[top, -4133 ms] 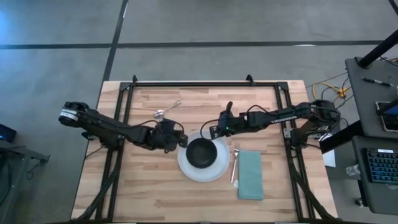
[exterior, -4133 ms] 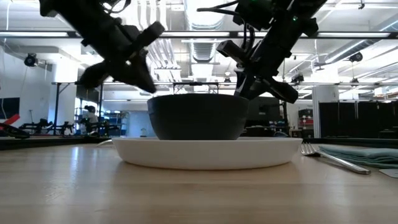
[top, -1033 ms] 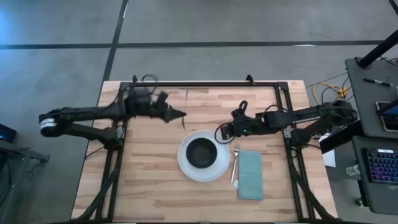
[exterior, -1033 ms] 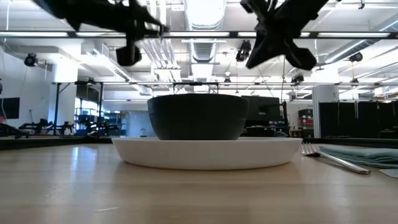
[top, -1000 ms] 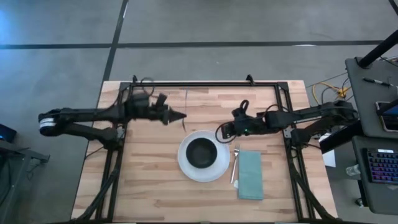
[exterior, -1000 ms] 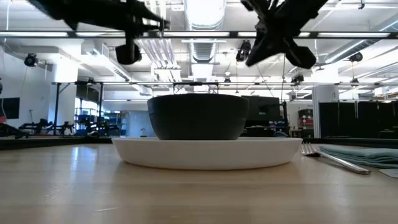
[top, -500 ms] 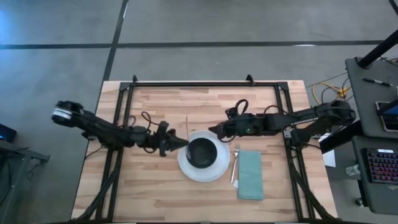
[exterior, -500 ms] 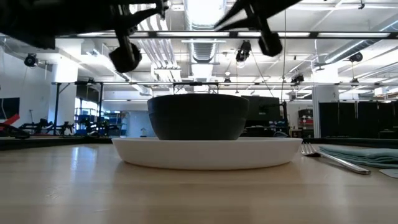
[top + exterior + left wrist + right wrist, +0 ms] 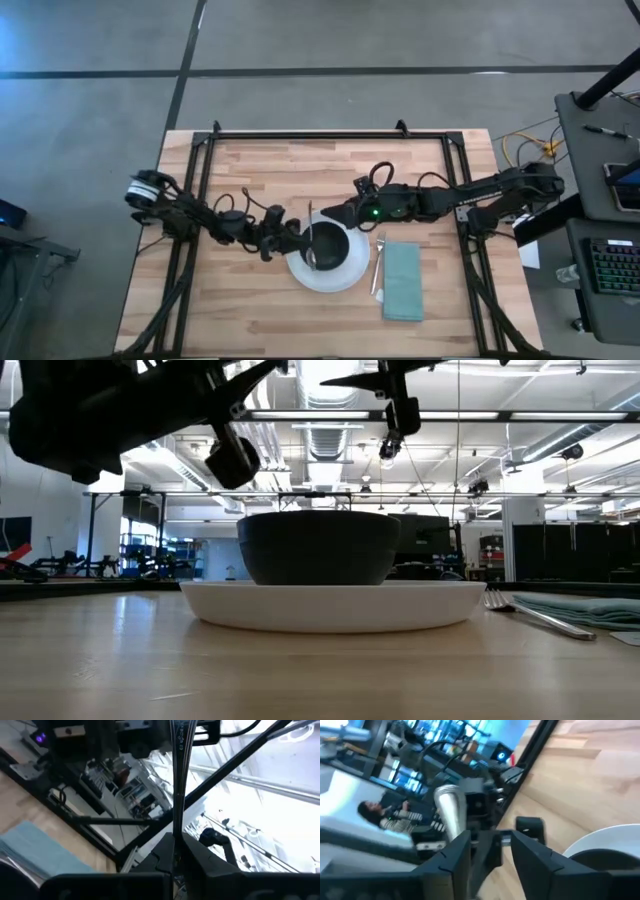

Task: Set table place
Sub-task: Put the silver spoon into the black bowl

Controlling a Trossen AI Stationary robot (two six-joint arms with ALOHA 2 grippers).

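Just ahead of left gripper: black bowl on white plate | clamps spoon roughly level by handle | right gripper beside, holding nothing visible | advice: lower slowly, clear bowl rim.

The counter is a light-wood butcher-block top of narrow planks with a thin black frame. A round white plate lies on it near the middle, a silver fork just beside the plate, and a folded teal napkin beside the fork.
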